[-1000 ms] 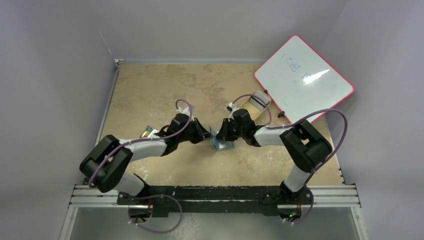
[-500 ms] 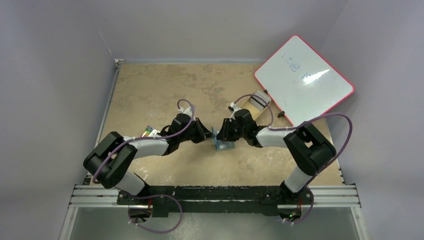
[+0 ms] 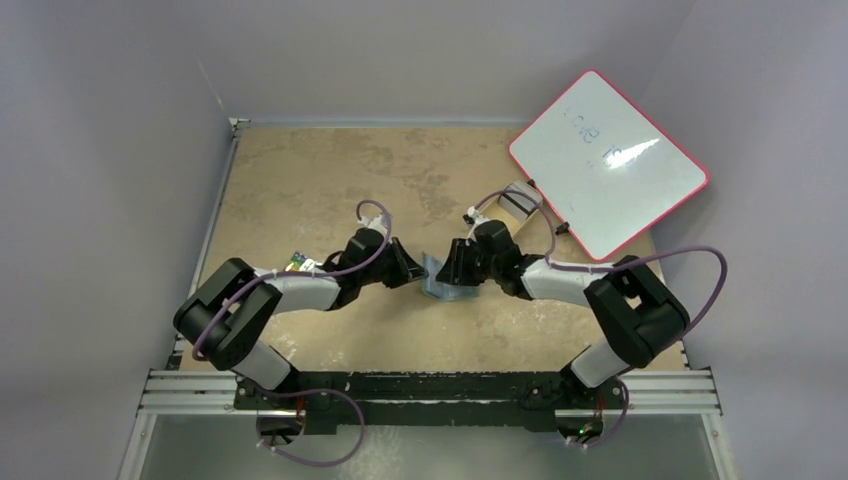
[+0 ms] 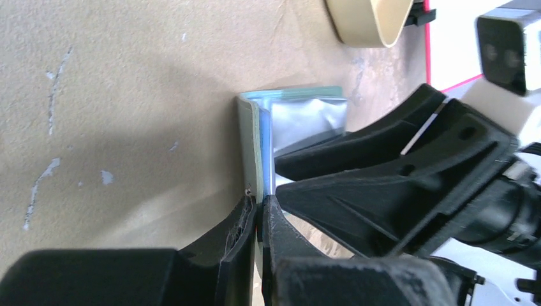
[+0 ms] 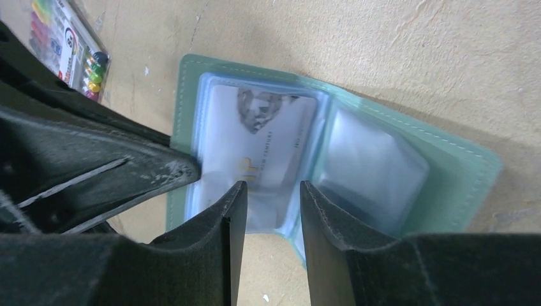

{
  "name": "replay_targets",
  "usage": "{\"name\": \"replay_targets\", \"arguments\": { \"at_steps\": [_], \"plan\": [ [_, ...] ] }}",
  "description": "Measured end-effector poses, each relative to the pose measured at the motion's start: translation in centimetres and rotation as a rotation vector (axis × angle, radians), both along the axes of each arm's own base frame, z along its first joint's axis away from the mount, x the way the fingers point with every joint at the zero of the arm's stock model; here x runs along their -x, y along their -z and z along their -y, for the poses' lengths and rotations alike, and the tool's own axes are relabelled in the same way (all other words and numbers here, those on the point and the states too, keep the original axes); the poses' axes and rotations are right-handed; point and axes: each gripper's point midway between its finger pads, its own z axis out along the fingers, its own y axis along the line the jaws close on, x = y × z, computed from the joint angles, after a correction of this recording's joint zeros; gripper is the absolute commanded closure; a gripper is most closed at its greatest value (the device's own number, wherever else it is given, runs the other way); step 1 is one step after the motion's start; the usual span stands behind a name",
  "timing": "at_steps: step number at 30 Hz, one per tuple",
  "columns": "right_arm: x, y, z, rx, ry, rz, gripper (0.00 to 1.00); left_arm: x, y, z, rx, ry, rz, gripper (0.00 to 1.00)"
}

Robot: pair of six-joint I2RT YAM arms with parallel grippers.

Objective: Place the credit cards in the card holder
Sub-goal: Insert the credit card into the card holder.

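Observation:
The green card holder [image 3: 443,287] lies open at mid table. One flap stands up, and my left gripper [image 3: 416,272] is shut on its edge [image 4: 254,146]; the jaws meet [image 4: 258,205] on the thin green cover. In the right wrist view the card holder [image 5: 475,169] shows clear plastic sleeves, and a pale credit card [image 5: 265,137] sits inside the left sleeve. My right gripper [image 5: 268,190] is open just in front of that sleeve's mouth, holding nothing. From above, the right gripper [image 3: 455,272] faces the left one across the holder.
A tan rectangular tray [image 3: 512,208] holding some grey striped things stands behind the right arm, also at the top of the left wrist view [image 4: 367,19]. A red-rimmed whiteboard [image 3: 608,160] leans at the back right. A pack of coloured pens lies by the left arm.
My right gripper has opened and let go of the card, which stays in the sleeve. The right arm has shifted slightly to the right. The left gripper keeps its hold.

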Motion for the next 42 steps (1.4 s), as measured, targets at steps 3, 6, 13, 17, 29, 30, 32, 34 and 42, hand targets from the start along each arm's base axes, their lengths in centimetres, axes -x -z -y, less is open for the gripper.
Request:
{"name": "replay_targets", "arguments": {
  "at_steps": [3, 6, 13, 17, 29, 30, 32, 34, 42],
  "plan": [
    [0.2, -0.7, 0.1, -0.007, 0.001, 0.006, 0.57, 0.3, 0.9, -0.3, -0.027, 0.002, -0.021, 1.0],
    [0.0, -2.3, -0.2, -0.035, 0.0, 0.041, 0.54, 0.5, 1.6, -0.5, -0.045, 0.0, -0.039, 1.0],
    [-0.1, -3.2, -0.4, -0.056, 0.003, 0.06, 0.73, 0.8, 2.0, -0.8, -0.061, 0.001, -0.057, 1.0],
    [0.0, -2.5, -0.2, -0.037, 0.01, 0.044, 0.78, 1.1, 1.4, -1.0, -0.063, 0.002, -0.059, 1.0],
    [-0.2, 1.6, 0.7, 0.051, 0.037, -0.014, 0.82, 1.1, -0.7, -0.9, -0.067, 0.021, -0.037, 1.0],
    [-0.4, 1.6, 0.5, 0.047, 0.037, -0.007, 0.82, 1.1, -0.7, -0.8, -0.064, 0.023, -0.037, 1.0],
    [-0.7, 1.6, 0.2, 0.037, 0.036, 0.003, 0.83, 1.1, -1.0, -0.6, -0.05, 0.03, -0.031, 1.0],
    [-0.9, 1.6, 0.1, 0.031, 0.036, 0.01, 0.83, 1.0, -1.3, -0.3, -0.032, 0.039, -0.021, 1.0],
    [-1.1, 1.6, -0.2, 0.02, 0.033, 0.02, 0.83, 1.0, -1.6, 0.8, 0.054, 0.066, 0.002, 1.0]
  ]
}}
